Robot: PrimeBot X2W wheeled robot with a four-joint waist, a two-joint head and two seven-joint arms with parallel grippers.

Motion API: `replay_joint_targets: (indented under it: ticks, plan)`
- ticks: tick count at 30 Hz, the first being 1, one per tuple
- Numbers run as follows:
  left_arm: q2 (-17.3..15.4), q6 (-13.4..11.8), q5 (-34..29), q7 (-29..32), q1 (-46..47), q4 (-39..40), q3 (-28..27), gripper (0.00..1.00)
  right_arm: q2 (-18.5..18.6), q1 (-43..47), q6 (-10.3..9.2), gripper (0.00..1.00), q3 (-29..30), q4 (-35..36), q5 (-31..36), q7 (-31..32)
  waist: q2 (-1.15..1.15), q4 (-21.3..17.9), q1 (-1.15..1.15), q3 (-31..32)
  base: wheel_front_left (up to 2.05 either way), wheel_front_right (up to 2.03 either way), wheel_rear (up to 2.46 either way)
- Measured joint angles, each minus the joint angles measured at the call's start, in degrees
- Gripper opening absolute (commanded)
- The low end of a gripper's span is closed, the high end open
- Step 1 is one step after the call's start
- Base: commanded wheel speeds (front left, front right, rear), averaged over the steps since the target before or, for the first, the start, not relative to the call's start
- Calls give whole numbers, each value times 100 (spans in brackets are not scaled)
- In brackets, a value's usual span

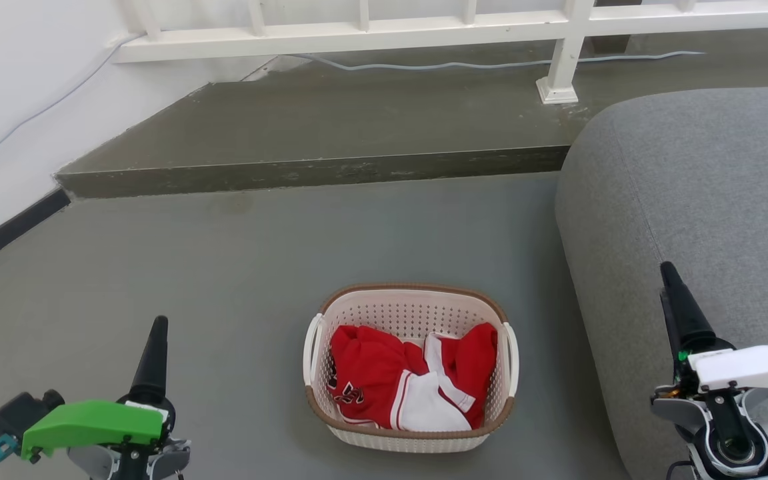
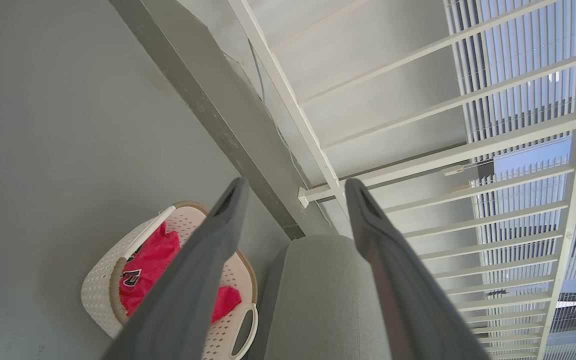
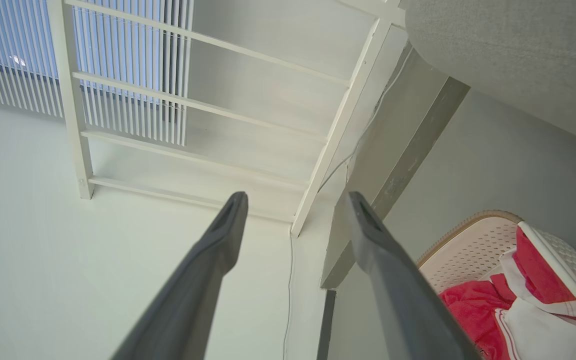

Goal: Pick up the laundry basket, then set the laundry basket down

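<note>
Grey floor (image 1: 224,267) open around the laundry basket (image 1: 411,308) — sofa (image 1: 691,187) edge nearby; left gripper (image 2: 295,185) and right gripper (image 3: 295,196) spread.

The left tool (image 1: 159,325), two long dark fingers below a green wrist cover, and the right tool (image 1: 668,268), below a white cover, both point forward with fingers parted.

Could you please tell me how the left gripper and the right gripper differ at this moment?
The left gripper carries a green cover; the right gripper carries a white one. In the head view, the left gripper shows over bare floor, left of the laundry basket; the right gripper shows against the grey sofa, right of it. Both are open, fingers pointing away from the robot, and neither touches the laundry basket.
</note>
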State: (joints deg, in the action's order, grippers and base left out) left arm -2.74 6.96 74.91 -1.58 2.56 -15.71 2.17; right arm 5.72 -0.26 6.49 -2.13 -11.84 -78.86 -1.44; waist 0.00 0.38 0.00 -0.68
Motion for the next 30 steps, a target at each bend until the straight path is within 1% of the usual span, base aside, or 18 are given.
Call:
replay_joint_targets:
  ticks: [16,21,30]
  plan:
    - [-49,0,-1756,-270,102,144,242,100,355,-96,3,100,-549,-66,1336,-307,0,16,0,-24,0,0,0]
    - [-65,-46,-2348,-358,109,172,360,100,370,-140,3,100,-586,-121,1719,-365,0,13,0,-32,0,0,0]
    - [-49,-102,-3096,-512,133,210,515,100,333,-207,5,100,-603,-107,2331,-528,0,9,0,-42,0,0,0]
